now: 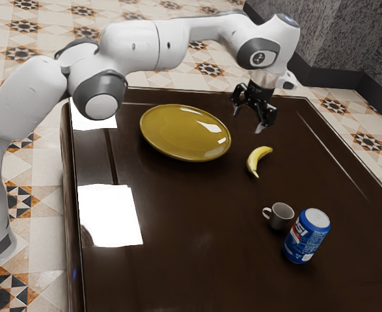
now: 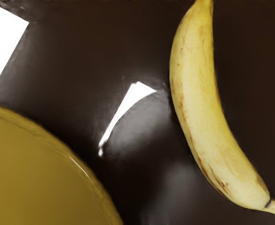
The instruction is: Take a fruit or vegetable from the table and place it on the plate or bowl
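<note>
Dark table (image 1: 197, 260): yellow plate (image 1: 185, 132) sat empty. Gripper (image 1: 250, 117) hovered to its right, fingers spread, grasping nothing. Banana (image 1: 258, 158) lay on the table near the plate. Pick and place both looked undone.

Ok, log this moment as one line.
phase: approach | jaws: open, nothing held | banana: on table, beside plate

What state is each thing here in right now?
End effector: open, empty, above the table.
Banana: lying on the table, not held.
Plate: empty.
Mug: upright.
Can: beside the mug, untouched.
</note>
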Robot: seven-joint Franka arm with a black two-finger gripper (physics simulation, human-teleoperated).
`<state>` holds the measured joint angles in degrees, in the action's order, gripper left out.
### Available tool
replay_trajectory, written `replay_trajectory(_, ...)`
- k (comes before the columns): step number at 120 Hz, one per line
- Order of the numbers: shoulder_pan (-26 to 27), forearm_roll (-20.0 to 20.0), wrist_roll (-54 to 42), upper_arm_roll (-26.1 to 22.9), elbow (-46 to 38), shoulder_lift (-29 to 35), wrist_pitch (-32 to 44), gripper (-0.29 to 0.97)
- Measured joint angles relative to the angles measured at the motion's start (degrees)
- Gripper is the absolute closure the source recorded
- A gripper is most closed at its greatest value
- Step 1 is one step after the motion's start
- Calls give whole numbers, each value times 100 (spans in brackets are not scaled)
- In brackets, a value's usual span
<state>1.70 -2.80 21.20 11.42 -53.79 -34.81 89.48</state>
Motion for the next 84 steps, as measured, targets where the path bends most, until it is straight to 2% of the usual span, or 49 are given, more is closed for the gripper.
replay_trajectory(14, -8, -355, 114, 159, 425, -468, -105, 0)
replay_trajectory(31, 66, -686, 267, 239, 195, -600, 181, 0)
replay_trajectory(50, 104, -809, 365, 222, 118, -615, 424, 0)
replay_trajectory(84, 18, -962, 551, 188, 318, -1131, 673, 0)
